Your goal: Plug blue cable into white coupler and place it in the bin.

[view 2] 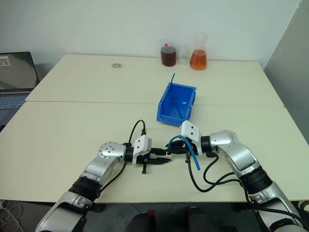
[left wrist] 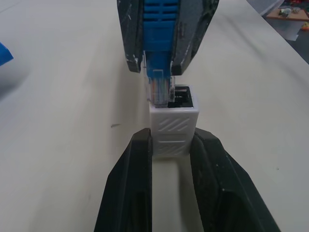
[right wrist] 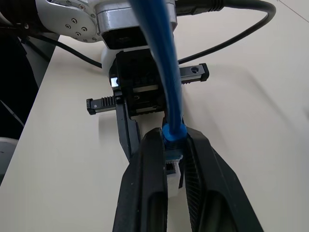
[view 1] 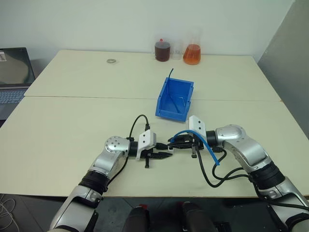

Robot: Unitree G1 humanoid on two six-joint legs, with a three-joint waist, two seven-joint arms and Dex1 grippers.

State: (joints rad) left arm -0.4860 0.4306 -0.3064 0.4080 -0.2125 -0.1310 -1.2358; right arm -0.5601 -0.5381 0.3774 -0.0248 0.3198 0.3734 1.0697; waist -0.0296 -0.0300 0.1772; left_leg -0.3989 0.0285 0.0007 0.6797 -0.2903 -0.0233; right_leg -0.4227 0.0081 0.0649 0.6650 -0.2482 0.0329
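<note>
Laptop (view 1: 12,72): off the surface's left edge, on a separate lower stand.
Ring (view 1: 111,61): small, flat on the surface (view 1: 72,121) near the far edge, left of centre.
Left fingers (left wrist: 128,188): pinching the coupler between them, near the front edge, pointing toward the other arm. Left gripper (view 1: 161,155) sits just left of the surface's middle line.
Coupler (left wrist: 173,129): white block with hatched sides, held level above the surface, its dark open socket facing the plug.
Plug: clear tip of the cable (right wrist: 169,92), its front end right at the socket mouth and slightly off to one side; whether it has entered I cannot tell.
Right fingers (right wrist: 205,179): pressed onto the cable's blue boot just behind the plug, meeting the coupler head-on. Right gripper (view 1: 177,144) is near the front edge, just right of the left one.
Cable run: arcs up from the right fingers, over the wrist, and hangs toward the front edge.
Bin (view 1: 189,99): blue, empty but for a thin dark wire standing in it, on the surface's middle, behind the two grippers and close to the right one.
Jars (view 1: 162,50): one dark, one clear, and a flask with orange liquid (view 1: 191,53), at the far edge right of centre.
</note>
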